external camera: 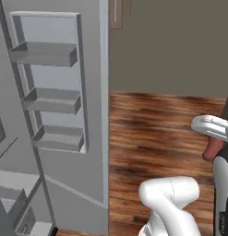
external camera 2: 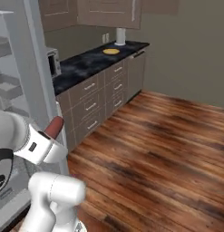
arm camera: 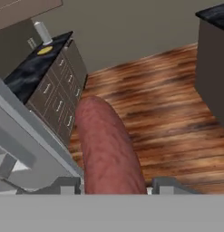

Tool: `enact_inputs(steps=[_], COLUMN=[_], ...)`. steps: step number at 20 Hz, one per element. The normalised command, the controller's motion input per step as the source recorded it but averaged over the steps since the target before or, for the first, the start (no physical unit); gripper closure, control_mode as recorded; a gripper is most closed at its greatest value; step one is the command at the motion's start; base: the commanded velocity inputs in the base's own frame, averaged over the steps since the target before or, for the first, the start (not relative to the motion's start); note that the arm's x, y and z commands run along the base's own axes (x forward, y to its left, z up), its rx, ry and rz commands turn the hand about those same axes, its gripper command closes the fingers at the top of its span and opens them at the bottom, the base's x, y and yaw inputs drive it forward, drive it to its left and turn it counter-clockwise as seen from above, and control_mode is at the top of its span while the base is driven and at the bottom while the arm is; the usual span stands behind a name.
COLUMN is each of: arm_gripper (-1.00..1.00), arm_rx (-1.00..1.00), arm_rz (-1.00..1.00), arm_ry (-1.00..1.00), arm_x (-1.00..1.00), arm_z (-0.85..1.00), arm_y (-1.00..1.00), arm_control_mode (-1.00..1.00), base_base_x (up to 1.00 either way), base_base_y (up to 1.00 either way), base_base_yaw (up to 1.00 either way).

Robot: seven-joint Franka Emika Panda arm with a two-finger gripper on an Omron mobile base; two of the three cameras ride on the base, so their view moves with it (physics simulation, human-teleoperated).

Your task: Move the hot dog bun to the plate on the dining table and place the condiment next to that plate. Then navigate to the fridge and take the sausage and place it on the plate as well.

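Note:
The reddish-brown sausage (arm camera: 109,145) stands up between my gripper's (arm camera: 113,186) two grey fingertips (arm camera: 68,185), which are shut on its lower end. In the left base view the sausage (external camera: 212,148) hangs under my white hand at the right edge. From the right base view the sausage (external camera 2: 54,127) pokes up from the hand, next to the fridge. The grey fridge door (external camera: 60,92) stands open, with three shelves on its inside. The hot dog bun, condiment, plate and dining table are out of view.
A dark counter (external camera 2: 99,61) over drawers runs along the wall, carrying a microwave (external camera 2: 53,61), a flat yellow disc (external camera 2: 111,51) and a white cylinder (external camera 2: 120,36). Wooden floor (external camera 2: 163,149) lies open to the right. A dark cabinet block (arm camera: 213,59) stands at the hand view's right.

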Motion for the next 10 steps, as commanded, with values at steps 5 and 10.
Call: enact_inputs(steps=[5, 10], arm_gripper=[1.0, 1.0], arm_rx=[0.0, 0.0], arm_rz=[0.0, 0.0], arm_ry=[0.0, 0.0], arm_x=[0.0, 0.0], arm_z=[0.0, 0.0], arm_y=[0.0, 0.0], arm_control_mode=[1.0, 1.0], base_base_x=[0.0, 0.18], base_base_y=[0.0, -0.01], base_base_yaw=[-0.93, -0.8])
